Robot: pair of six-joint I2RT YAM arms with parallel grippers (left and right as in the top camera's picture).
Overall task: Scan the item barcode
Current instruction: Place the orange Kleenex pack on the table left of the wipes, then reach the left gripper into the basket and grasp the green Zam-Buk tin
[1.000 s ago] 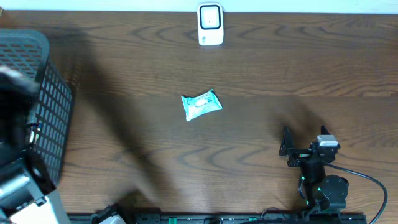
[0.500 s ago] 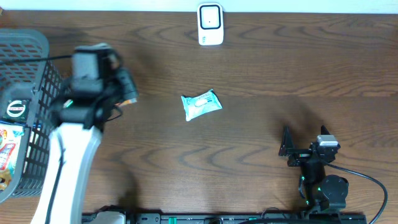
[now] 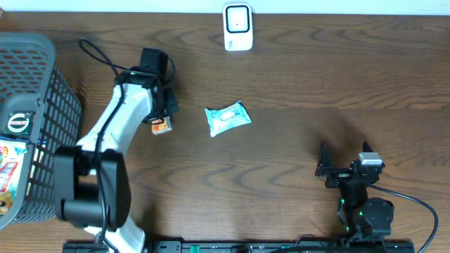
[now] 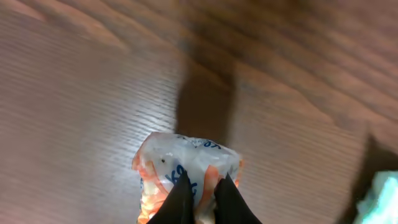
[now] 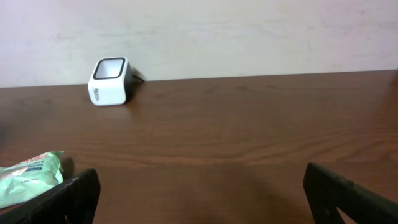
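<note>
Left arm (image 3: 116,133) has swung out of the basket (image 3: 56,105) and across the worktop (image 3: 295,77) since the earlier frames. It now reaches toward the middle, carrying an orange-and-white packet (image 3: 162,126) that was not on view a second ago.

Far left: the dark mesh basket stands at the worktop's edge, with a round-lidded item (image 3: 19,124) and a colourful pack (image 3: 7,172) inside.

Left of centre: my left jaws are clamped together on the orange-and-white packet (image 4: 186,177). In the wrist view both black fingertips (image 4: 180,202) pinch its near edge, and the crinkled wrap bulges out past them. I cannot tell whether the packet touches the wood.

Centre: a pale green packet (image 3: 227,118) lies flat on the worktop, just to the right of the held one and apart from it. The same packet (image 5: 28,177) shows at the lower left of the right wrist view.

Centre, far edge: the white scanner (image 3: 238,28) stands upright by the wall, well apart from both packets; its dark window (image 5: 111,67) faces up.

Right, near edge: my right jaws stand wide apart, holding nothing, well above bare wood, unchanged from the earlier frames.
</note>
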